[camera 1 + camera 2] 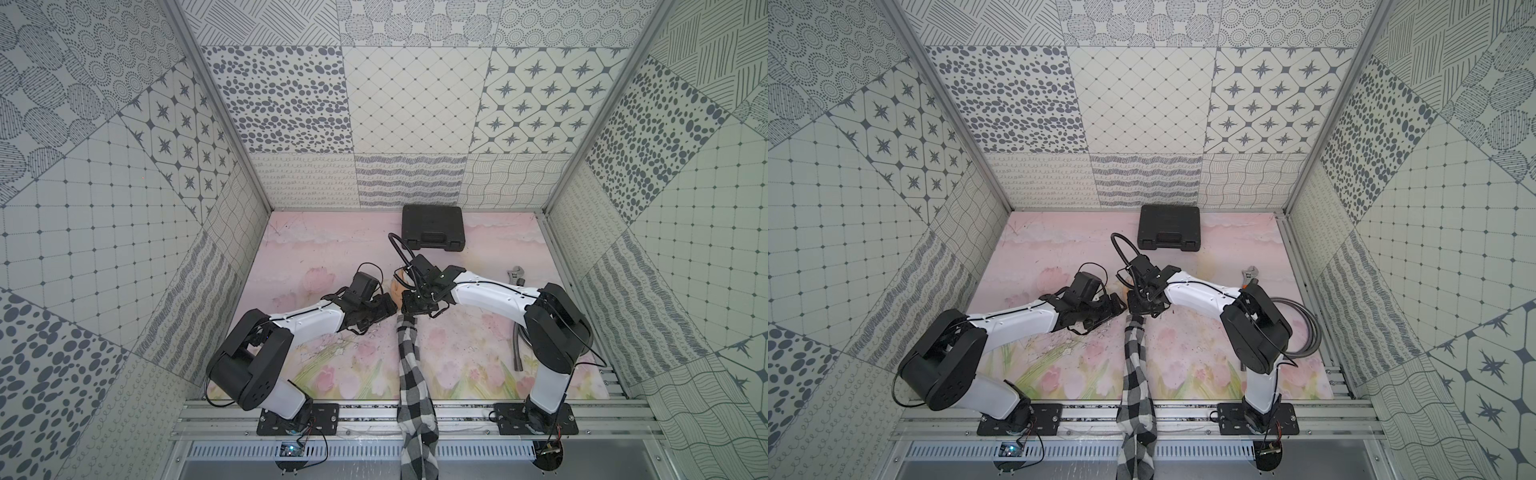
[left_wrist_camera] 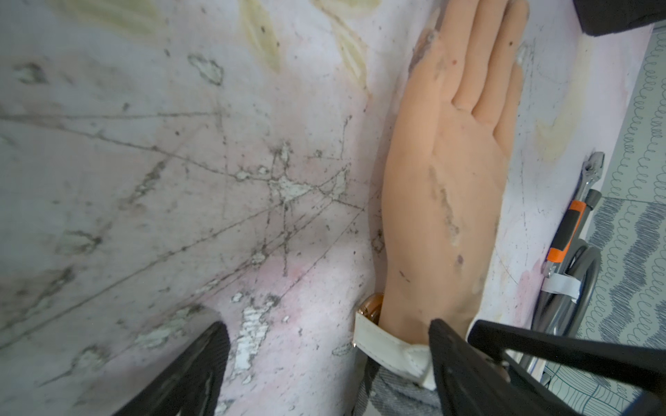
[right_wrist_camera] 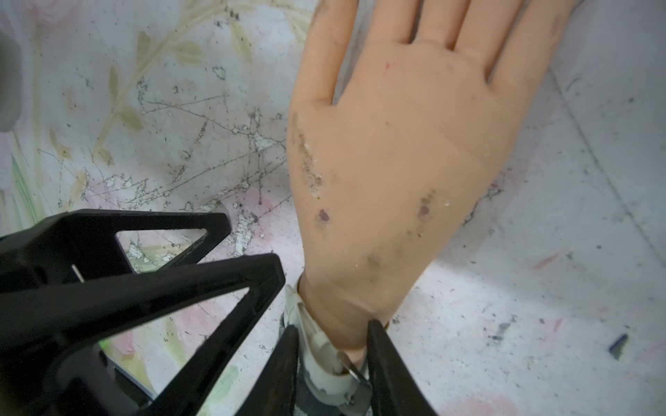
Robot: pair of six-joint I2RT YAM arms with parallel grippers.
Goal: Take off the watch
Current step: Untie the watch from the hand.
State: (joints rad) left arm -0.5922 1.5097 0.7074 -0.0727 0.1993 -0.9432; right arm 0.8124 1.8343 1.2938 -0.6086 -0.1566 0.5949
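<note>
The right gripper (image 3: 333, 336) is straddling the wrist of the mannequin hand (image 3: 396, 162), which is lying flat on the table (image 3: 540, 288). Its jaws are drawn in to about the wrist's width and are pressing on the watch (image 3: 324, 374) from both sides at the pale strap, by the buckle. The watch is sitting strapped around that wrist. The left gripper (image 3: 251, 243) is hanging just beside the wrist, spread wide and holding nothing.
</note>
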